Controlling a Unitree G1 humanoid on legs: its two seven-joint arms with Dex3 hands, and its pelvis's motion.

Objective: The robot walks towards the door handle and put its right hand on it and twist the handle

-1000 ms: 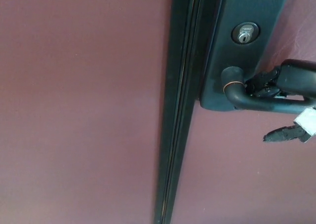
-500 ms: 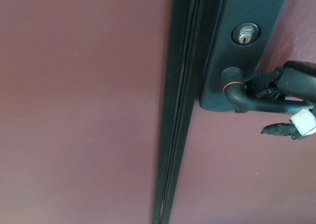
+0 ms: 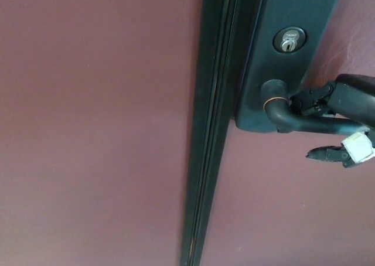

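Observation:
A dark lever door handle [image 3: 304, 124] juts rightward from a black backplate [image 3: 281, 55] on the maroon door; a silver keyhole [image 3: 288, 41] sits above it. My right hand [image 3: 345, 111] comes in from the right edge and rests on the lever. One finger [image 3: 313, 99] lies over the top of the handle near its pivot, and another finger [image 3: 328, 154] with a white tag hangs below the bar. The hand is open around the lever. My left hand does not show.
A dark vertical door edge and frame strip [image 3: 214, 125] runs from top to bottom in the middle. Plain maroon door panel [image 3: 94, 125] fills the left half.
My right hand has crept slightly left along the lever and the lower finger has risen closer to the bar. The picture has shifted a little as well.

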